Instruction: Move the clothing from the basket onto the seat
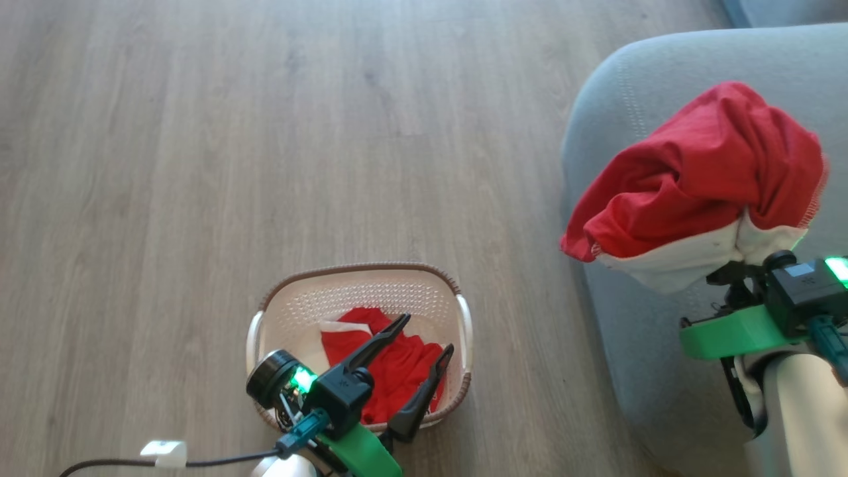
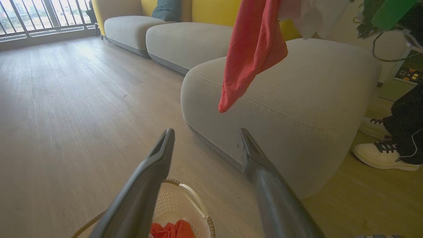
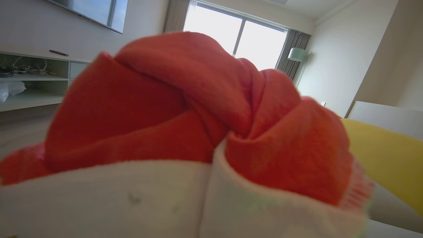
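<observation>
Garment [image 1: 702, 165] clamped in right pincer [image 1: 737, 270] above seat [image 1: 636, 86], left pincer [image 1: 426, 334] spread over basket [image 1: 358, 270], red shorts [image 1: 394, 374] inside

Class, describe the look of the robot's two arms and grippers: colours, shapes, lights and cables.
Left gripper: two long, dark, tapering fingers on a black block, a bright green bracket, a round black camera with a green light, a teal-plugged dark cable. Right gripper: black body, green bracket, green light, teal plug, pale rounded forearm.

red garment [image 2: 252, 56] aloft near the grey seat [image 2: 297, 109], wide-apart left gripper [image 2: 205, 132] over the basket [image 2: 198, 201]
</observation>
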You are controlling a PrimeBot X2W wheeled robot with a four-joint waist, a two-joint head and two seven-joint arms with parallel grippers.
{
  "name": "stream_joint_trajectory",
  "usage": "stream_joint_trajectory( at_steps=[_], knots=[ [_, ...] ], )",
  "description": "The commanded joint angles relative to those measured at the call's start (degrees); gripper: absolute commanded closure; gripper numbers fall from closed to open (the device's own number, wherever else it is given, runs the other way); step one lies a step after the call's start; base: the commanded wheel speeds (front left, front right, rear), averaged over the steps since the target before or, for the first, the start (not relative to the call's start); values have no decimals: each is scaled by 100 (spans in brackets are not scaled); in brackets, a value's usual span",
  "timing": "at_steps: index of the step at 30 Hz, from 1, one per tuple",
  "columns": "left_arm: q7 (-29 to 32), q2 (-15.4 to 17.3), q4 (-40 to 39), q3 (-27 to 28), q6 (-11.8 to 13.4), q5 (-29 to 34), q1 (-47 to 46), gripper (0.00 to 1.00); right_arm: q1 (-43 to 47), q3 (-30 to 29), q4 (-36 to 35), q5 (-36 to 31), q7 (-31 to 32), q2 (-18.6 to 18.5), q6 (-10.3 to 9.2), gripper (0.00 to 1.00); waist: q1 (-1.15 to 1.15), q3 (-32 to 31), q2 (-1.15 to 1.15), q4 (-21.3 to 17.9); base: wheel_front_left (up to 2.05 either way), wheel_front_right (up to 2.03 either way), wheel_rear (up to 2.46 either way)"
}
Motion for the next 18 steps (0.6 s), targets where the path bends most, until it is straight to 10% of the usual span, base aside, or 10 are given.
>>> stream_joint_trajectory(
  at_steps=[1,18],
  knots=[
    [-29,-35,-204,150,-7,-12,-118,0,-155,52,-251,-25,-13,-62,-2,100,0,-32,0,-131,0,0,0],
    [-29,-120,-533,210,-7,5,-16,0,-102,-18,-535,-80,-13,-345,-2,100,0,-66,0,-2155,0,0,0]
  ],
)
